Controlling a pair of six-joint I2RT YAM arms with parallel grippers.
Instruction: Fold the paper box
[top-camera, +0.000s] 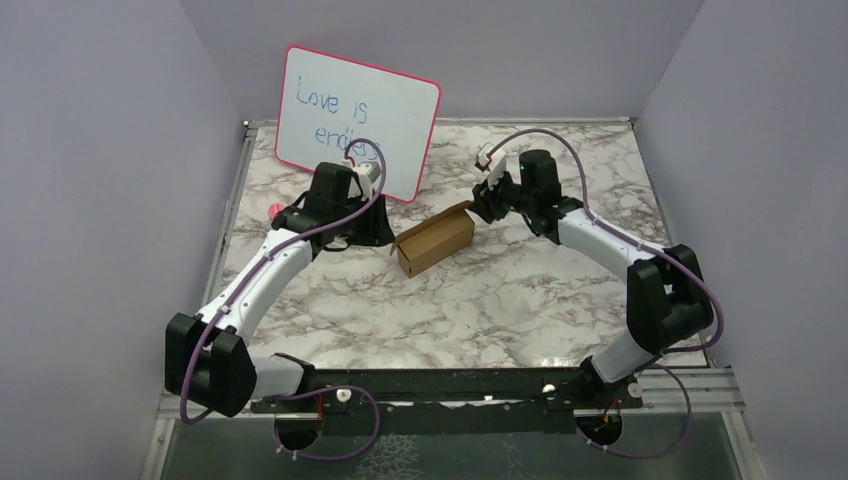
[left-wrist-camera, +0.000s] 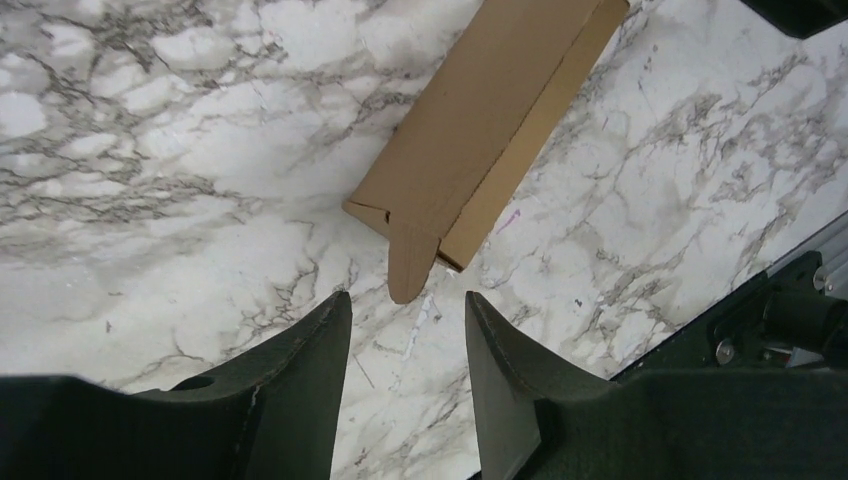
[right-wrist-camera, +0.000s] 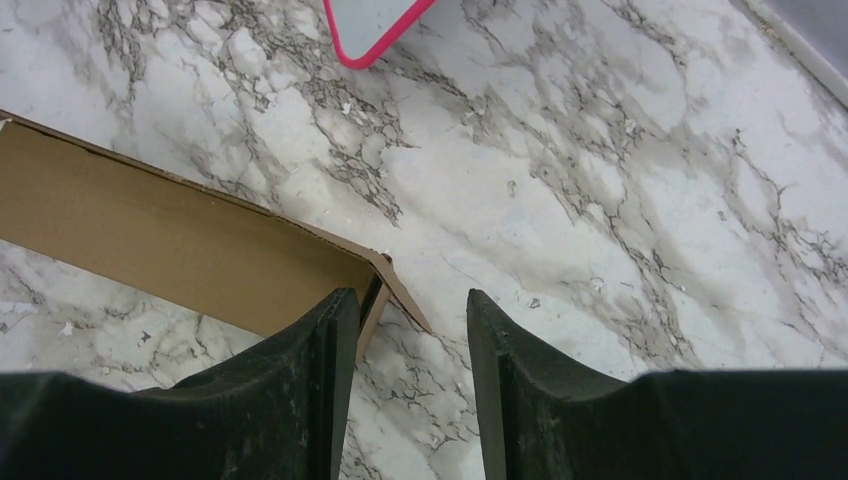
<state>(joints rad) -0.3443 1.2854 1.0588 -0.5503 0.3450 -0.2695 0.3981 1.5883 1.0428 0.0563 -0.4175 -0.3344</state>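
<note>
The paper box (top-camera: 435, 240) is a small brown cardboard box lying on the marble table (top-camera: 480, 300) between the two arms. My left gripper (top-camera: 386, 232) sits at its left end and is open. In the left wrist view a rounded tab (left-wrist-camera: 412, 265) of the paper box (left-wrist-camera: 480, 120) points toward the empty gap of the left gripper (left-wrist-camera: 405, 300). My right gripper (top-camera: 481, 208) sits at the right end, open. In the right wrist view the paper box (right-wrist-camera: 170, 245) has an end flap (right-wrist-camera: 402, 288) standing ajar just ahead of the right gripper (right-wrist-camera: 410, 298), with one finger (right-wrist-camera: 320, 380) beside the box's end.
A pink-framed whiteboard (top-camera: 355, 120) with blue writing leans behind the left arm, and its corner (right-wrist-camera: 372, 28) shows in the right wrist view. A small pink object (top-camera: 277, 208) lies behind the left arm. Purple walls stand on three sides.
</note>
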